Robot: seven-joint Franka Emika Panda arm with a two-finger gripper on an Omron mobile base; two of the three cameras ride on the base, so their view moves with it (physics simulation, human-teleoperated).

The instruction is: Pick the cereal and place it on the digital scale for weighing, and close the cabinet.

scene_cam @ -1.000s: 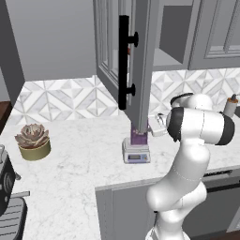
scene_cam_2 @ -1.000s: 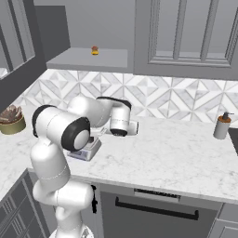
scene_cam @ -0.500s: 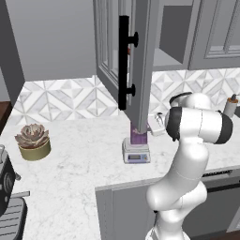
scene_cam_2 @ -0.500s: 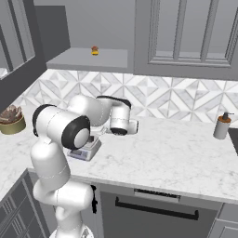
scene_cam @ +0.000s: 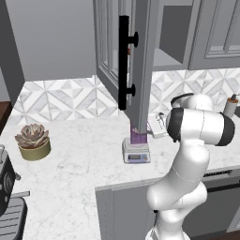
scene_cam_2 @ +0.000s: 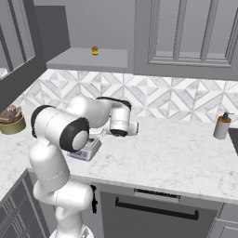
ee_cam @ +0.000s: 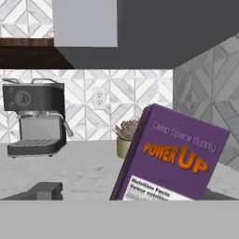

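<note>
Standing on the digital scale (scene_cam: 136,152), the cereal (ee_cam: 170,158) rests near the front edge of the marble surface (scene_cam: 70,173); in the hand view the purple box looks tilted, though that camera rolls with the hand. The claw is just beside the box, partly visible in both base views, and whether it is released or clenched I cannot tell. The cabinet (scene_cam: 140,61) door hangs open, edge-on above the scale, its black bar handle (scene_cam: 123,63) facing the camera. A potted succulent (scene_cam: 33,140) sits toward the left edge of the surface, a coffee machine (ee_cam: 35,121) beyond it, and a soap dispenser (scene_cam_2: 221,125) stands well apart at the right.
</note>
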